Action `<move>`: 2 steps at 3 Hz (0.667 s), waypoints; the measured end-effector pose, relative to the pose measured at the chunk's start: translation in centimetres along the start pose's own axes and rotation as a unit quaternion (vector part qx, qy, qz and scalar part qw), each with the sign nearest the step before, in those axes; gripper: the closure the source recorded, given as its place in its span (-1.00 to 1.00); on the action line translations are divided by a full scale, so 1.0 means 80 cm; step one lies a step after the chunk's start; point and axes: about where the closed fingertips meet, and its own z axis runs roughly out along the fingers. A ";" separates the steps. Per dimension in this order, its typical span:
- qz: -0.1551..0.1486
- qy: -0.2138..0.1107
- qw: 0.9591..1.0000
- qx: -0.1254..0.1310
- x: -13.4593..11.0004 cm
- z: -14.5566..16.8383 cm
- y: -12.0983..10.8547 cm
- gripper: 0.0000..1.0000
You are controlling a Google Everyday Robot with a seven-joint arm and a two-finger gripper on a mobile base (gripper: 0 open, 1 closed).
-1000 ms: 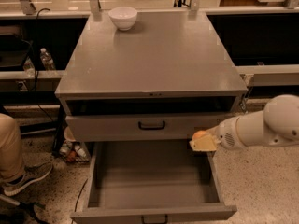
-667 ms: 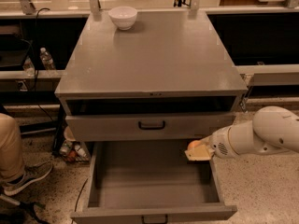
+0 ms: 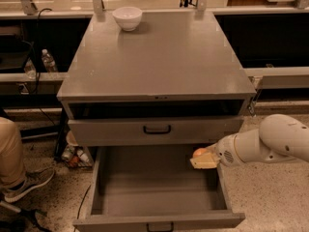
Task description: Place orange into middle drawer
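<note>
Clasping one orange [image 3: 199,152], pincer [image 3: 203,160] over drawer [image 3: 154,199]

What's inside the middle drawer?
The gripper holds the orange over the middle drawer, right rear; the floor shows nothing else. Its back is hidden under the drawer above.

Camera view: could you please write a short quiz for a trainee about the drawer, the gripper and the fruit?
1. True or false: the middle drawer is shut.
2. Where is the gripper in relation to this drawer? A) at its left wall; B) at its right wall, towards the back; C) below its front panel.
3. Which fruit is held between the gripper's fingers?

Key:
1. False, it is pulled open.
2. B.
3. The orange.
</note>
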 end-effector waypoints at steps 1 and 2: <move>-0.025 -0.021 0.999 -0.027 0.018 0.043 -0.002 1.00; -0.047 -0.038 0.997 -0.048 0.030 0.075 -0.001 1.00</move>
